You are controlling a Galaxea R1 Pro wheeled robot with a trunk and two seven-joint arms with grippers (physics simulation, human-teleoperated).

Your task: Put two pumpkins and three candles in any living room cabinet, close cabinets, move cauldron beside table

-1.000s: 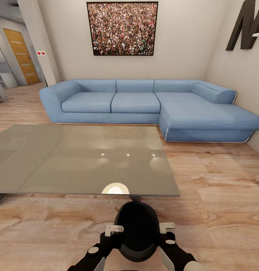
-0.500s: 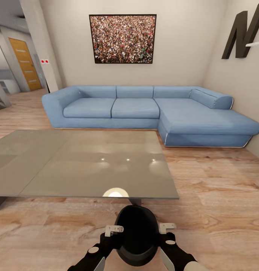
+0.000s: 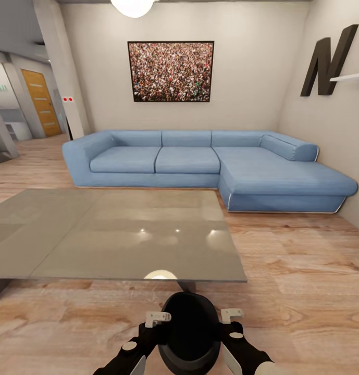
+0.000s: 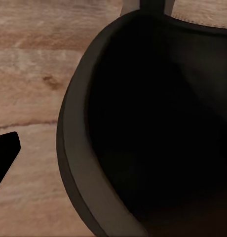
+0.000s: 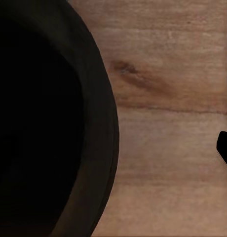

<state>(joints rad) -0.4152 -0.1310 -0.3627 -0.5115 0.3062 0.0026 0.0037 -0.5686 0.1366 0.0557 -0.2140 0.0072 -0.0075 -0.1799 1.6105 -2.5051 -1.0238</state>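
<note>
In the head view the cauldron (image 3: 190, 333) sat low at the middle, its black belly standing on the floor between the two arms just in front of the robot. The left gripper (image 3: 157, 319) was over one side of the pot and the right gripper (image 3: 230, 316) over the other, the pale tips of each showing at the rim's flanks. The jaws of both were spread, not pinched on the rim; the pot stood released between the pair. Directly beyond the cauldron lay the near edge of the table (image 3: 122, 234), its glossy grey-beige surface reflecting ceiling lights, with a slanted leg just visible under the edge behind the pot. The wooden floor (image 3: 304, 291) ran around it. Behind the table stood a blue corner sofa (image 3: 210, 161), and above it hung a framed picture of a crowd (image 3: 171, 71). A dark letter N (image 3: 325, 60) was mounted on the side wall, and an orange door (image 3: 41, 101) showed down the hallway.

In the left wrist view the cauldron's (image 4: 158, 128) dark hollow and flared rim loomed very close over the floor boards (image 4: 29, 74).

In the right wrist view the cauldron (image 5: 49, 128) curved along one side, close up, with floor planks (image 5: 168, 123) beside it.
</note>
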